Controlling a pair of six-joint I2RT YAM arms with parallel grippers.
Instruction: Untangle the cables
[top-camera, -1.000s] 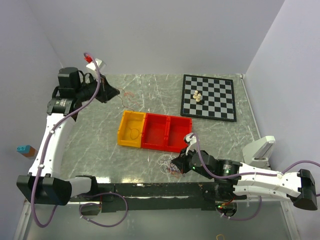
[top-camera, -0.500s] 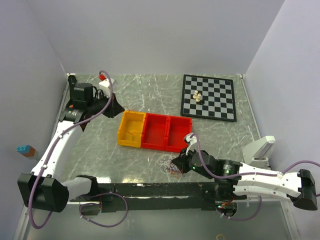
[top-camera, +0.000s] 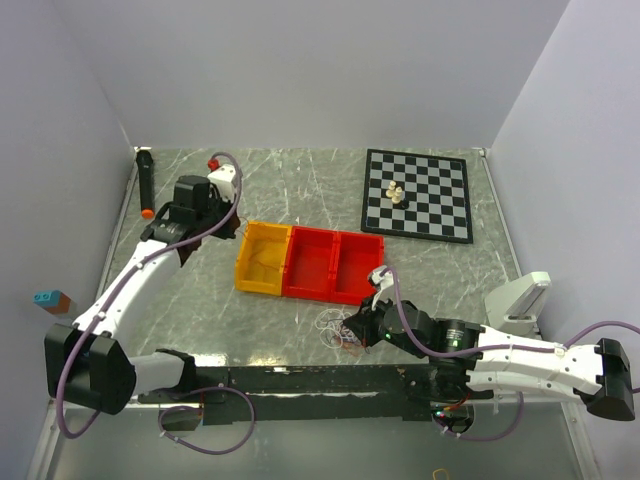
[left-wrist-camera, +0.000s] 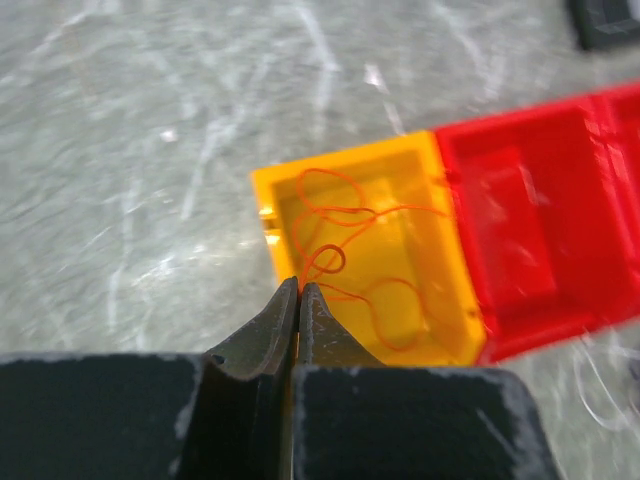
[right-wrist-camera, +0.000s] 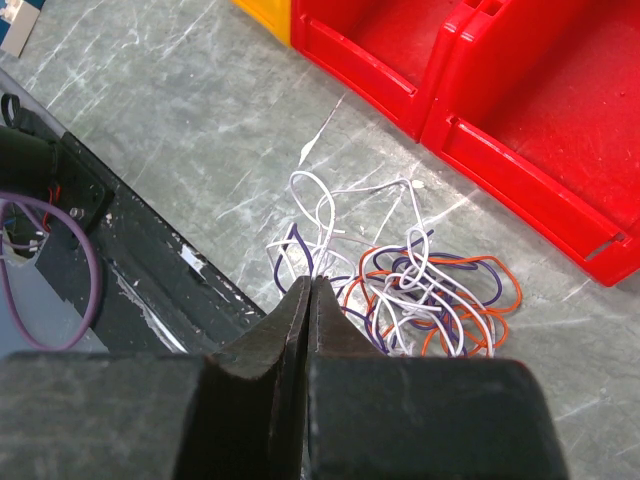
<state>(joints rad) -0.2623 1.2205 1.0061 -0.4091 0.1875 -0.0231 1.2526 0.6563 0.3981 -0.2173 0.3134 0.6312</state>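
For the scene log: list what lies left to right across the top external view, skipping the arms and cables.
Small teal-and-brown block → black stick with an orange-red tip → yellow plastic bin → red plastic double bin → black-and-white checkered board → white angled block.

left arm (top-camera: 128, 283) stretched forward, wrist turned inward | left fingers (left-wrist-camera: 268, 338) pressed together, angled down | right arm (top-camera: 510, 360) low, reaching left | right fingers (right-wrist-camera: 284, 322) pressed together

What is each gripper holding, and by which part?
Left gripper is shut where the thin orange wire in the yellow plastic bin meets its tips, likely pinching a strand. Right gripper is shut beside the tangled cables; hold unclear.
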